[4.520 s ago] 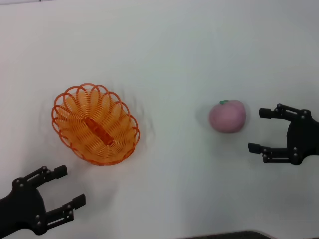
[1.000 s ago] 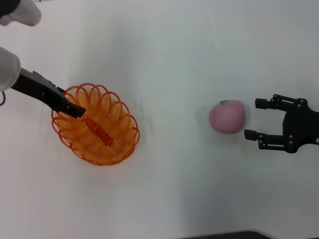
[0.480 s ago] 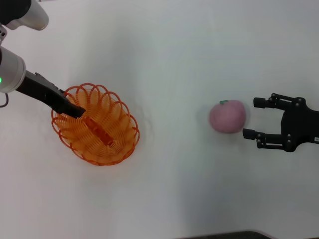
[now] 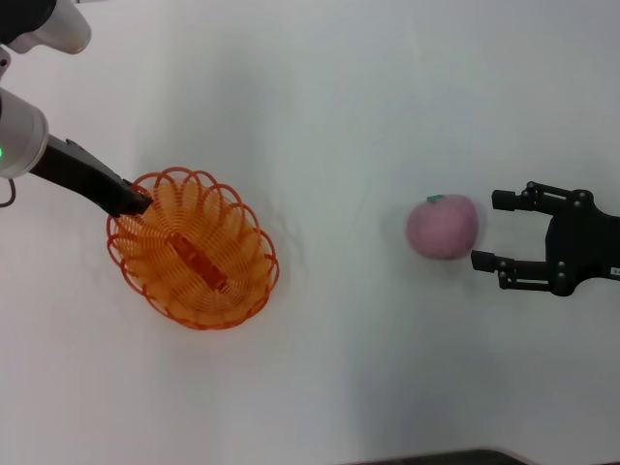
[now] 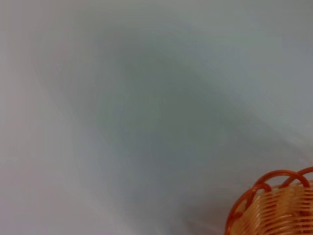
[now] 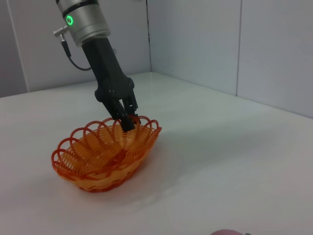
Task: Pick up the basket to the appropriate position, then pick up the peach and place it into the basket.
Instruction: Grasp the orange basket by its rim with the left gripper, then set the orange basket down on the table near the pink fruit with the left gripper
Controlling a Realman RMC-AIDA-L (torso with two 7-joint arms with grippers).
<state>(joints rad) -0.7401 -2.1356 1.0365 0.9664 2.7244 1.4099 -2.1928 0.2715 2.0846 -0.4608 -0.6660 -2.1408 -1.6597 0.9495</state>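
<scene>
The orange openwork basket (image 4: 192,250) sits on the white table at the left. My left gripper (image 4: 137,201) comes down from the upper left and is closing on the basket's far-left looped rim. The right wrist view shows this gripper (image 6: 128,120) closing on the rim of the basket (image 6: 105,156), whose end at the gripper sits slightly higher. The basket's rim shows in a corner of the left wrist view (image 5: 274,205). The pink peach (image 4: 442,226) with a green stem lies at the right. My right gripper (image 4: 484,231) is open, just right of the peach, apart from it.
The white table (image 4: 329,116) spreads all around the basket and the peach. Grey wall panels (image 6: 205,44) stand behind the table in the right wrist view. A sliver of the peach (image 6: 230,232) shows at that view's edge.
The left arm came from the front left to the basket's rim and began closing on it. In the last half second the basket shifted slightly right and toward me. The right gripper moved closer to the peach.
</scene>
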